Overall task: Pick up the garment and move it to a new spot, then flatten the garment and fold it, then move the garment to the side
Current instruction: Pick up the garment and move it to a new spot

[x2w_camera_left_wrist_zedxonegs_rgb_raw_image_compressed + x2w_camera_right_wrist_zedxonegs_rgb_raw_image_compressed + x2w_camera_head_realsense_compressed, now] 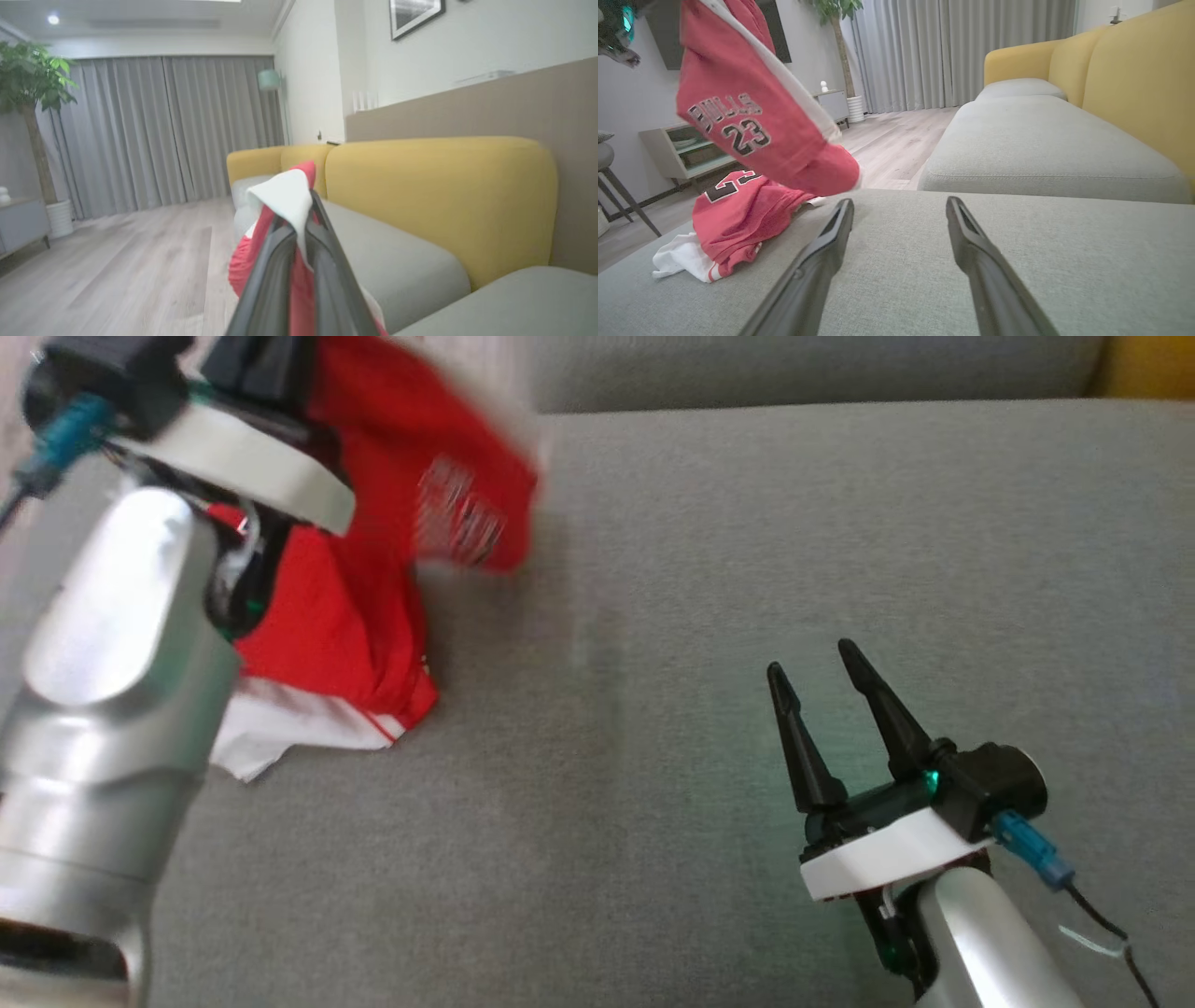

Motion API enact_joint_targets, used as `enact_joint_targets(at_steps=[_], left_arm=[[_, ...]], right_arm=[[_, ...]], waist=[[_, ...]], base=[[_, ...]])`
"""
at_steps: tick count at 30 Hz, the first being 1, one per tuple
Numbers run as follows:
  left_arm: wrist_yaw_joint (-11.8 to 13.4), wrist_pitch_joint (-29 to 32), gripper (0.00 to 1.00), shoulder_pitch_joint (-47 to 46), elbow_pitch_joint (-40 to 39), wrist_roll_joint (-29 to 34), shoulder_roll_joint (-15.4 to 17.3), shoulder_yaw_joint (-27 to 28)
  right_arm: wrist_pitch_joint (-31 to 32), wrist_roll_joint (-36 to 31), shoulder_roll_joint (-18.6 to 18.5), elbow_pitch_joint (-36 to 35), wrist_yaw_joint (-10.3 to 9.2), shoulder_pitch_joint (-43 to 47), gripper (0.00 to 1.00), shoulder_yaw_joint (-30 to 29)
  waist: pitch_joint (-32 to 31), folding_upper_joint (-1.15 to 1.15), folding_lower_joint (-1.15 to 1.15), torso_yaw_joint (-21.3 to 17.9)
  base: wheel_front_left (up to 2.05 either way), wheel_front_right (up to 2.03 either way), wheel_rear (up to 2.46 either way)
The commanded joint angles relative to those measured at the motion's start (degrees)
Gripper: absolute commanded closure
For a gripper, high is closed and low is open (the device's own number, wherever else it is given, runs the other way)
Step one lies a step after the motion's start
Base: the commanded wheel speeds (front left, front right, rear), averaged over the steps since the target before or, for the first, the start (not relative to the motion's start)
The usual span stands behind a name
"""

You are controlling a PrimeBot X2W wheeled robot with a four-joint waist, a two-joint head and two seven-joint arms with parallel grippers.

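Red garment [752, 140], just one, hangs clamped in left fingers [268, 266]; right fingers [801, 747] gape empty.

At the lower right of the head view we see the right gripper [811, 658]: two long black fingers tapering to points, a black base with a teal light, a white collar [887, 859] and a silver right forearm [990, 933]. A blue plug [1032, 854] trails a black cable [1102, 919]. At the left we see the left forearm [112, 691], rounded and silver.
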Motion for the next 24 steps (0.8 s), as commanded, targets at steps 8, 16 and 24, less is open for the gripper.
enact_joint_targets(at_steps=[8, 16, 24], left_arm=[[0.3, 2.01, 1.0, -4.23, -10.79, -1.43, 2.83, -0.14], [1.12, 5.63, 1.0, -3.82, -15.15, -1.51, 1.71, -2.48], [1.99, 5.8, 1.0, -7.19, -14.67, -0.06, -0.37, -4.0]], right_arm=[[-0.62, 2.17, -0.05, -3.19, -0.04, -0.6, 0.0, 0.79], [-0.62, 4.44, -0.05, -6.08, -0.04, -1.8, 0.0, 1.5], [-0.62, 6.92, -0.05, -9.54, -0.04, -3.63, 0.0, 3.38]], waist=[[-0.96, 0.0, 0.01, -5.01], [1.44, 0.0, 0.01, -12.48], [6.63, 0.0, 0.01, -22.3]], base=[[0.0, 0.0, 0.0], [0.0, 0.0, 0.0], [0.0, 0.0, 0.0]])
